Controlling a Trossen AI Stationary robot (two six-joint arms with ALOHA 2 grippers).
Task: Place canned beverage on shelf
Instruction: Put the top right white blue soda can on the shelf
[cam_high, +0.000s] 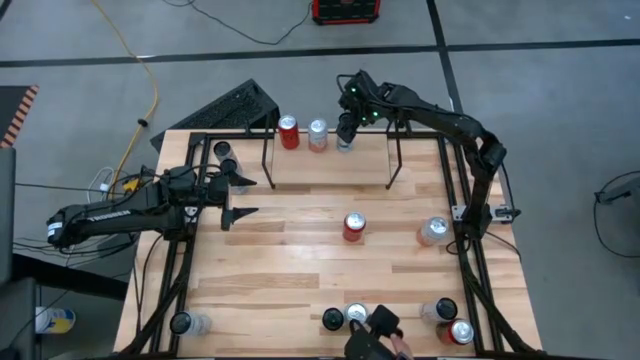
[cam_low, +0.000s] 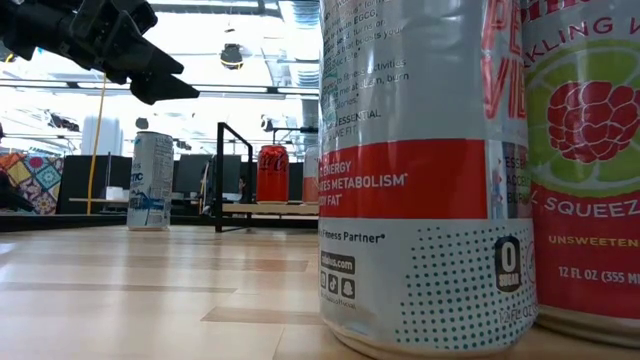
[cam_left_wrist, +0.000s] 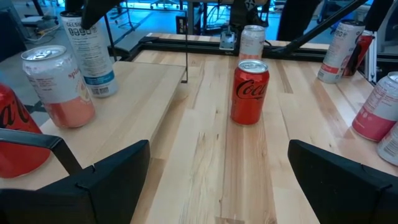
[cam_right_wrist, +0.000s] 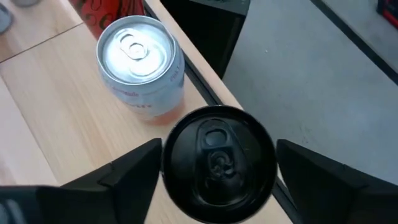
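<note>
Hovering at the table's far edge, the right gripper (cam_high: 345, 128) stands directly over a black-topped can (cam_right_wrist: 217, 163); its wrist view shows the two fingers (cam_right_wrist: 124, 171) spread to either side of that can's lid, with no gap on either side, so the can is clasped. That view reveals the black lid and the silver-topped pale can (cam_right_wrist: 142, 65) just beside it. From above, these stand in a row with a red can (cam_high: 289, 132) on the shelf (cam_high: 330, 160), between its two upright brackets. The left gripper (cam_high: 238, 198) waits at the table's left side, fingers wide apart and empty. Its wrist view faces a red cola can (cam_left_wrist: 249, 92) upright mid-table. The low view is mostly blocked by two near cans (cam_low: 425, 170).
</note>
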